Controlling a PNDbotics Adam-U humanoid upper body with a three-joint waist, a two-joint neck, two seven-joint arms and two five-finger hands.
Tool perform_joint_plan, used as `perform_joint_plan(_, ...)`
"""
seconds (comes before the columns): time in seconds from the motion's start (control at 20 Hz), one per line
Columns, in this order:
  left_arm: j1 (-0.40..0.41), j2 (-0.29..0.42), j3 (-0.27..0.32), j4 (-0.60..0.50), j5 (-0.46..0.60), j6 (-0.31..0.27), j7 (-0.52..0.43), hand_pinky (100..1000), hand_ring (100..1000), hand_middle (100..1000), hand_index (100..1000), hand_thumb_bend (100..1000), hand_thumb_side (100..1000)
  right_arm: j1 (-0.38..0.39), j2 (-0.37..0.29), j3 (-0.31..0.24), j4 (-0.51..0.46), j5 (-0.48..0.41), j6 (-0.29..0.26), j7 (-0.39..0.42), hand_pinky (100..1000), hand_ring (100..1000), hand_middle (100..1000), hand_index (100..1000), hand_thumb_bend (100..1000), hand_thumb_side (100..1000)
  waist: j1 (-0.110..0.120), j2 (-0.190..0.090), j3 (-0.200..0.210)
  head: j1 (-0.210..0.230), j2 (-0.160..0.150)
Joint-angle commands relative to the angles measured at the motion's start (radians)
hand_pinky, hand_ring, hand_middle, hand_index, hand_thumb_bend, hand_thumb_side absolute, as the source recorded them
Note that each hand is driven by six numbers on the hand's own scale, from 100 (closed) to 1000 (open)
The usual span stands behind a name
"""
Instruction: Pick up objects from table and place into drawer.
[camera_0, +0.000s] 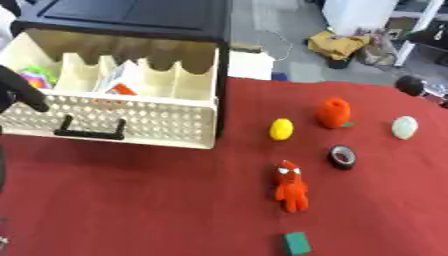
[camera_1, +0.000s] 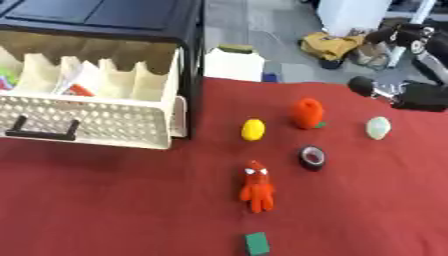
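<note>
Nearest the camera, a small green block (camera_0: 297, 243) lies on the red cloth-covered table (camera_0: 131, 205), close to the front edge. Just beyond it lies a red plush figure with a white-eyed face (camera_0: 290, 186), its head toward the far side. A little farther and to the right sits a black roll of tape (camera_0: 342, 156), lying flat with its hole facing up. Beyond that, three things stand in a loose row, apart from one another: a small yellow lemon-shaped toy (camera_0: 281, 129), an orange knitted fruit-shaped toy with a bit of green at its base (camera_0: 333, 112), and a pale whitish-green egg-shaped object (camera_0: 404, 127) farthest right.

To the left, a cream perforated plastic drawer with a black handle (camera_0: 114, 117) stands pulled out of a black cabinet (camera_0: 131, 20). Its scalloped dividers split it into compartments; one holds a white and orange item (camera_0: 119, 82), and the leftmost holds something pink and green (camera_0: 35, 77).

The left hand (camera_0: 19, 90) shows at the left edge by the drawer's front corner, dark fingers extended and relaxed, holding nothing. The right hand (camera_1: 385, 90) shows at the far right edge of the table; whether its fingers are curled or straight cannot be told. It touches none of the objects.
</note>
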Motion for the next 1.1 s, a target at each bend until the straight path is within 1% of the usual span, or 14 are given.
perform_joint_plan(0.05, -0.014, 0.003, 0.001, -0.013, -0.005, -0.001, -0.004, 406, 456, 456, 862, 144, 1000, -0.026, -0.018, -0.006, 0.012, 0.021, -0.001, -0.002, 802, 889, 747, 863, 736, 1000, 0.000, -0.016, 0.004, -0.009, -0.016)
perform_joint_plan(0.15, -0.017, 0.002, 0.000, -0.013, -0.005, -0.001, -0.004, 405, 456, 456, 862, 143, 1000, -0.036, -0.011, -0.003, 0.024, 0.027, 0.005, -0.005, 800, 879, 723, 857, 752, 1000, -0.001, -0.013, 0.010, -0.016, -0.020)
perform_joint_plan(0.2, -0.019, 0.002, -0.001, -0.013, -0.005, -0.002, -0.005, 405, 455, 456, 862, 143, 1000, -0.041, -0.007, -0.001, 0.030, 0.029, 0.008, -0.005, 800, 875, 707, 854, 764, 973, -0.002, -0.010, 0.013, -0.020, -0.022)
perform_joint_plan(0.25, -0.020, 0.002, -0.002, -0.013, -0.005, -0.003, -0.006, 405, 455, 456, 862, 143, 1000, -0.045, -0.005, 0.000, 0.036, 0.032, 0.009, -0.004, 800, 871, 703, 850, 780, 976, -0.003, -0.008, 0.017, -0.024, -0.025)
perform_joint_plan(0.4, -0.024, -0.001, -0.004, -0.013, -0.006, -0.004, -0.008, 404, 454, 455, 861, 142, 1000, -0.056, 0.002, 0.002, 0.052, 0.042, 0.007, 0.009, 805, 856, 667, 834, 810, 903, -0.005, 0.001, 0.029, -0.035, -0.035)
perform_joint_plan(0.5, -0.026, -0.003, -0.006, -0.013, -0.007, -0.004, -0.011, 404, 454, 455, 861, 142, 1000, -0.063, 0.005, 0.001, 0.059, 0.051, 0.004, 0.021, 810, 857, 662, 834, 821, 884, -0.008, 0.008, 0.036, -0.039, -0.041)
perform_joint_plan(0.55, -0.027, -0.004, -0.007, -0.013, -0.007, -0.004, -0.013, 403, 453, 455, 861, 140, 1000, -0.067, 0.007, 0.001, 0.061, 0.056, 0.001, 0.025, 816, 856, 647, 836, 833, 850, -0.010, 0.011, 0.040, -0.042, -0.045)
perform_joint_plan(0.7, -0.031, -0.007, -0.010, -0.013, -0.010, -0.004, -0.017, 403, 452, 454, 860, 140, 1000, -0.075, 0.010, 0.001, 0.063, 0.067, -0.007, 0.035, 825, 862, 649, 840, 844, 833, -0.015, 0.021, 0.053, -0.051, -0.058)
perform_joint_plan(0.85, -0.036, -0.009, -0.012, -0.013, -0.012, -0.005, -0.019, 403, 452, 454, 860, 140, 1000, -0.082, 0.012, -0.001, 0.068, 0.083, -0.010, 0.040, 830, 866, 650, 853, 859, 793, -0.021, 0.031, 0.070, -0.062, -0.068)
perform_joint_plan(1.1, -0.046, -0.013, -0.015, -0.013, -0.013, -0.009, -0.023, 403, 451, 454, 860, 139, 1000, -0.095, 0.017, -0.007, 0.096, 0.097, -0.012, 0.042, 832, 867, 633, 894, 859, 778, -0.030, 0.046, 0.099, -0.083, -0.084)
